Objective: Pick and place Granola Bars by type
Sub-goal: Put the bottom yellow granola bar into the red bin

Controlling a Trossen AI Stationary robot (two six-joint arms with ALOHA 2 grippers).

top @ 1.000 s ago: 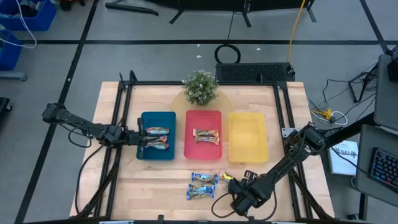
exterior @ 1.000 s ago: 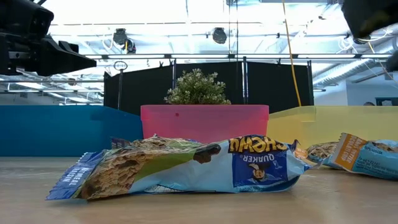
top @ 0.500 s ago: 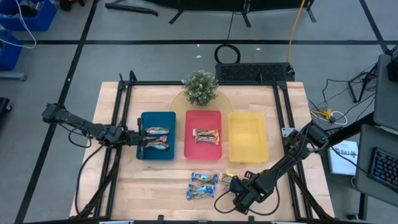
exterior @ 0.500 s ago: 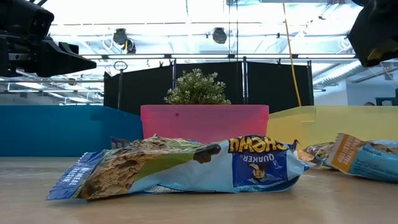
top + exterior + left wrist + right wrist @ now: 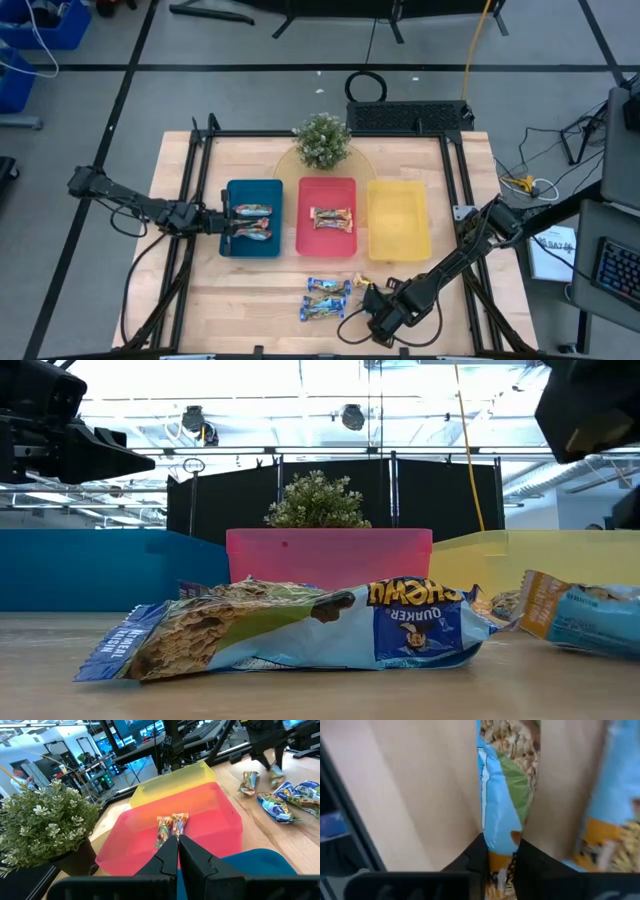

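Note:
My right gripper (image 5: 372,296) is near the table's front edge, shut on a blue-white granola bar (image 5: 505,795), which also shows in the low view (image 5: 580,620). Three more blue-white bars (image 5: 328,286) (image 5: 321,306) lie flat on the table just to its left. The nearest one fills the low view (image 5: 290,625). Three greenish-red bars (image 5: 250,221) lie in the blue tray (image 5: 236,248). Two tan-gold bars (image 5: 332,217) lie in the red tray (image 5: 326,245). The yellow tray (image 5: 398,220) holds nothing. My left gripper (image 5: 178,842) is shut and empty, hovering at the blue tray's left edge (image 5: 218,222). My right gripper pinches the blue-white bar by its end with the orange print (image 5: 500,862), between its two fingers. The fingers point nearly straight down at the bar. The bar reaches forward from the fingers, low over the table, slightly tilted in the low view.
A small potted plant (image 5: 322,140) stands behind the trays at the far middle. Black frame rails (image 5: 195,200) (image 5: 455,190) run along both sides of the table. Bare wood lies in front of the blue tray (image 5: 240,295).
My right gripper has moved toward the table's left, closer to the loose blue-white bars. The bar it holds has shifted left with it, and its orange end has tipped up a little. My left arm has kept still.

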